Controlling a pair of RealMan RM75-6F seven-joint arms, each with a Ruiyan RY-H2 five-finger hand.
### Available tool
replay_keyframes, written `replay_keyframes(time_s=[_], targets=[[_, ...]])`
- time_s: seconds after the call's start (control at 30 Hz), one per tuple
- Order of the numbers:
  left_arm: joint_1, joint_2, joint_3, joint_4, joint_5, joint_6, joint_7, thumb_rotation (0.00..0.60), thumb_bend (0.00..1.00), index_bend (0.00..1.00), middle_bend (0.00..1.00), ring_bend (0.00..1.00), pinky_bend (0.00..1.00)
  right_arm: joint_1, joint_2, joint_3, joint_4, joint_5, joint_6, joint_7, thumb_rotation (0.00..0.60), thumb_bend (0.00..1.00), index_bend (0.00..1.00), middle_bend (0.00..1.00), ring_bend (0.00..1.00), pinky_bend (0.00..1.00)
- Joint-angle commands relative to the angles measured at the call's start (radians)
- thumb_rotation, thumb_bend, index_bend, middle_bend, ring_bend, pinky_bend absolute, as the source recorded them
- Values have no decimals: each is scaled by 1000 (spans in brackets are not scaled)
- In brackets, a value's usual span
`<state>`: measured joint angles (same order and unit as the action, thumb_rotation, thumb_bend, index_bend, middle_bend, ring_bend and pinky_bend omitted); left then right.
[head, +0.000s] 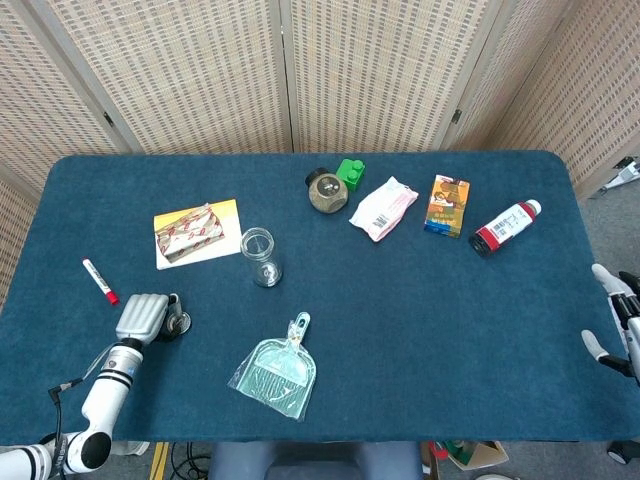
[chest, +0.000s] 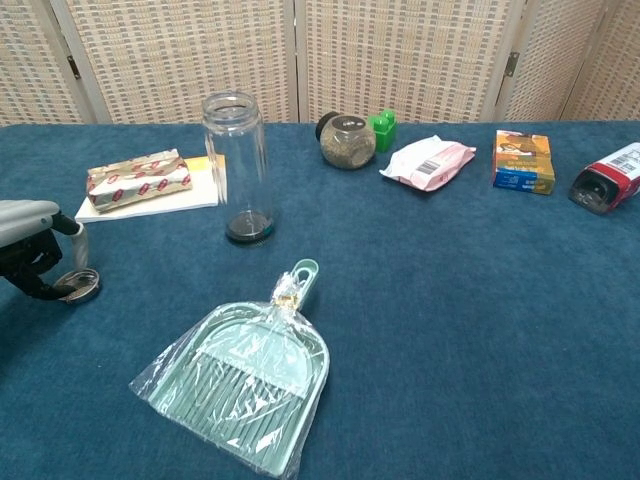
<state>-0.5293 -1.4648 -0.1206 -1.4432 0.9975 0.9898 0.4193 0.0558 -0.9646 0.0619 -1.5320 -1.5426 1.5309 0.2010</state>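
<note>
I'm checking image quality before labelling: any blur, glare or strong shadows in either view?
Head view: sharp, evenly lit, soft shadows only. Chest view: sharp too, with faint reflections on the glass jar and the plastic wrap of the dustpan; the left robot hand is cut off at the frame edge.

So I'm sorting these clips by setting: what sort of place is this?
Likely a lab or test room, not a home: a table covered in blue felt, woven folding screens behind it, and unrelated household items laid out, such as a dustpan and an open jar.
</note>
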Motion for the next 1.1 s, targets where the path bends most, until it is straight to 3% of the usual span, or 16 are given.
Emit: replay_keyframes(time_s=[0.03, 0.73, 1.1], targets=[[-3, -3, 0, 5, -5, -1, -1, 600, 297, 513, 845, 833, 929, -1, 0, 0, 1, 1, -2, 0, 600, 303, 20, 187, 78, 235], [-9, -27, 4, 53, -8, 13, -17, 600, 427, 594, 915, 889, 989, 2, -5, 1, 8, 2, -8, 5, 600, 303, 20, 187, 78, 235], [-3, -12, 5, 50, 7, 31, -24, 600, 434, 628, 946, 913, 1000, -1, -1, 1, 0, 0, -2, 1, 600, 303, 20, 187, 78, 235]])
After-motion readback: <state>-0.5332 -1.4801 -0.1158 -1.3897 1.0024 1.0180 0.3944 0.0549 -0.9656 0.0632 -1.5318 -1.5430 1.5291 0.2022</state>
